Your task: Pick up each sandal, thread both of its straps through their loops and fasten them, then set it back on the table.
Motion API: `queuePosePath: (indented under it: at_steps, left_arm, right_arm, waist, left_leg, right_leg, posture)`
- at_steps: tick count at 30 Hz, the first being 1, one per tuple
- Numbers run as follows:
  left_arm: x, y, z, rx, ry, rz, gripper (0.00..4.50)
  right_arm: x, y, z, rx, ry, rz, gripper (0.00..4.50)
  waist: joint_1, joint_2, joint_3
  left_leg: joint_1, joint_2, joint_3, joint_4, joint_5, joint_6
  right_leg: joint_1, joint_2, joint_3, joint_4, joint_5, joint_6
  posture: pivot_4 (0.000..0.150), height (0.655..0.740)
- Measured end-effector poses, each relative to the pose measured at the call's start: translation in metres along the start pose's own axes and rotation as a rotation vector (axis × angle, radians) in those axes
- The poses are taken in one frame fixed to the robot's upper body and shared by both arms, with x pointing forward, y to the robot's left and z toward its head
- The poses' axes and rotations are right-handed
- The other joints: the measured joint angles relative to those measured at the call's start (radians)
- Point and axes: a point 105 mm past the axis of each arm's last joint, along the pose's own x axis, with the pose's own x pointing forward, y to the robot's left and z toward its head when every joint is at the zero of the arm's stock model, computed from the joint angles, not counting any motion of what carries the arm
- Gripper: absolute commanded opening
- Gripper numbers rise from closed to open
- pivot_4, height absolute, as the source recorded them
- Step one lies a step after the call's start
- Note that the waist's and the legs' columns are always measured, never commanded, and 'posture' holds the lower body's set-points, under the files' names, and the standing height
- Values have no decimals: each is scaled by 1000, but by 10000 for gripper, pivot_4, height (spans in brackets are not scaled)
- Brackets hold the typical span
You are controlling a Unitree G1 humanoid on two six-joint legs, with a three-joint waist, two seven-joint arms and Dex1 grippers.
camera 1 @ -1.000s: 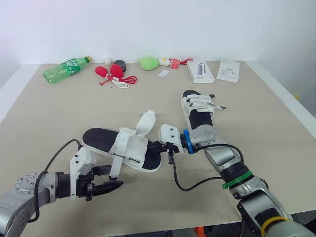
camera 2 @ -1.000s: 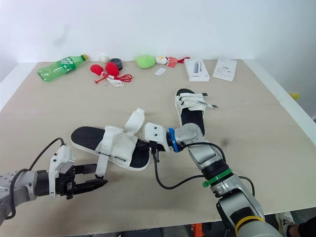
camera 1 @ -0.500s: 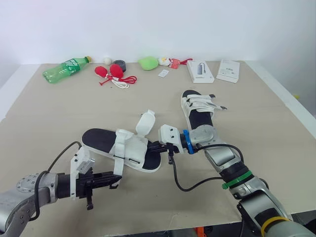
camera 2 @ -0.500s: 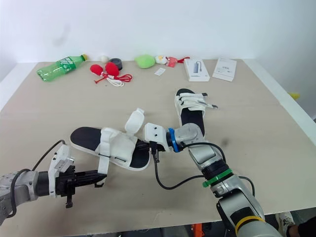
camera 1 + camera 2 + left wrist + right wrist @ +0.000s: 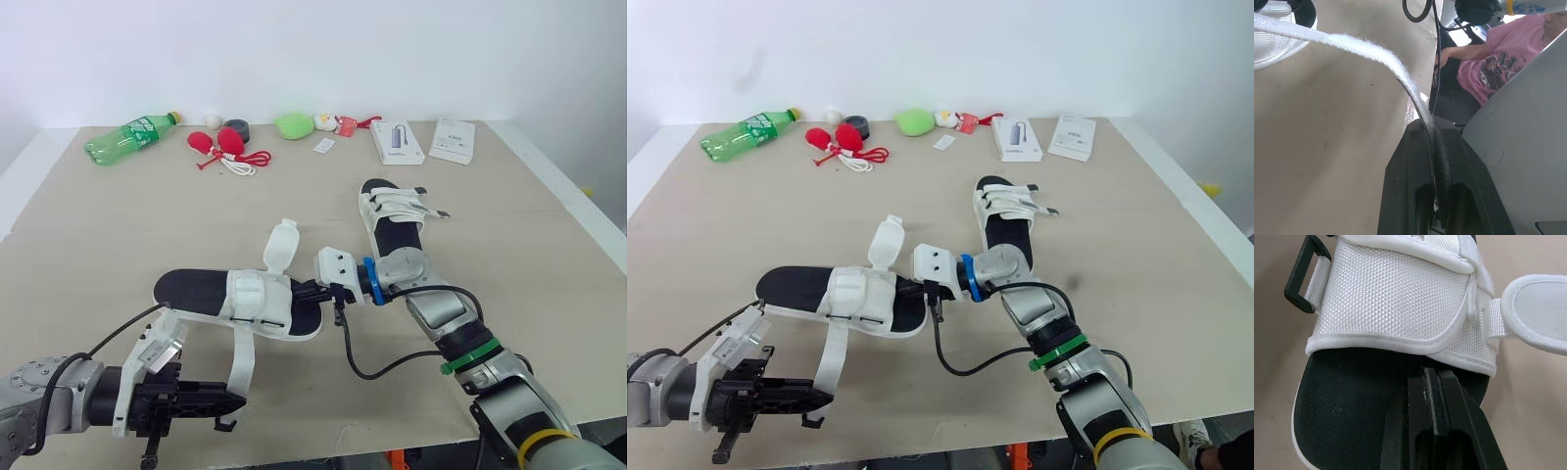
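At the bottom left of the head view, the left gripper has its fingers pressed together on the free end of a white strap. The left wrist view shows the strap running into the seam between the two black fingers, with a person in a pink shirt beyond the table edge. From the gripper the strap rises taut to the near sandal, left of centre; I cannot tell whether its sole rests on the table or hangs just above it.

At the sandal's front end, near the middle of the frame, the right gripper is resting on top of the black sole, fingers closed over the footbed just under the white upper. In the right wrist view a black loop at the side of that upper looks empty. A second flap stands upright, not pressed down.

Further back, right of centre, the other sandal lies flat with both straps drawn across it, so it looks finished. By my judgement the task is past halfway: this sandal's straps are yet to be fastened, and then it goes back down.

Along the top of the frame lie a green bottle and two boxes
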Motion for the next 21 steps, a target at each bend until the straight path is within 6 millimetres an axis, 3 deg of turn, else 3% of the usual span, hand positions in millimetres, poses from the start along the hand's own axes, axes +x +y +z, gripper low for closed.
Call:
queuePosePath:
  at_steps: [3,6,11,16,18,19,20,21]
  left_arm:
    - [-1,1,-1,-4,20,12,13952]
    - [-2,0,2,19,20,13,20966]
    - [-14,3,13,230,134,63,20966]
    - [-18,3,18,283,169,72,20966]
    - [-31,10,32,487,255,149,20966]
    - [-32,11,34,503,259,159,20966]
    - [-40,19,46,706,304,240,20966]
    - [-41,23,45,815,347,262,20966]
  right_arm:
    - [0,0,0,-2,0,0,0]
    - [0,0,0,-4,0,1,0]
    - [0,-1,0,-8,-1,7,0]
    - [0,-1,0,-11,0,12,0]
    - [0,-2,0,-15,2,19,0]
    - [-1,-2,0,-15,3,19,0]
    - [-1,-2,0,-18,2,22,0]
    - [-1,-2,0,-20,1,25,0]
  waist:
    - [0,0,0]
    - [0,0,0]
    - [0,0,0]
    - [0,0,-1]
    - [0,0,0]
    - [1,0,0]
    - [0,1,0]
    - [0,1,0]
  left_leg:
    - [0,0,0,0,0,0]
    - [0,0,0,0,0,0]
    - [0,0,1,0,0,0]
    - [0,0,1,0,0,0]
    - [0,0,1,0,0,0]
    - [0,0,1,0,0,0]
    - [0,0,2,0,0,-1]
    - [0,0,3,-1,0,-1]
  right_leg:
    - [0,0,0,0,0,0]
    - [0,0,0,0,0,0]
    - [0,-1,0,0,0,0]
    - [0,-1,0,-1,0,0]
    - [-1,-1,0,-1,0,-1]
    - [-1,-1,0,-1,0,-1]
    - [0,-3,0,-1,0,-1]
    - [-1,-3,0,-1,0,-1]
  posture:
    - [1500,7400]
    - [1500,7400]
    - [1500,7400]
    - [1500,7400]
    - [1500,7400]
    - [1500,7400]
    - [1500,7400]
    - [1500,7400]
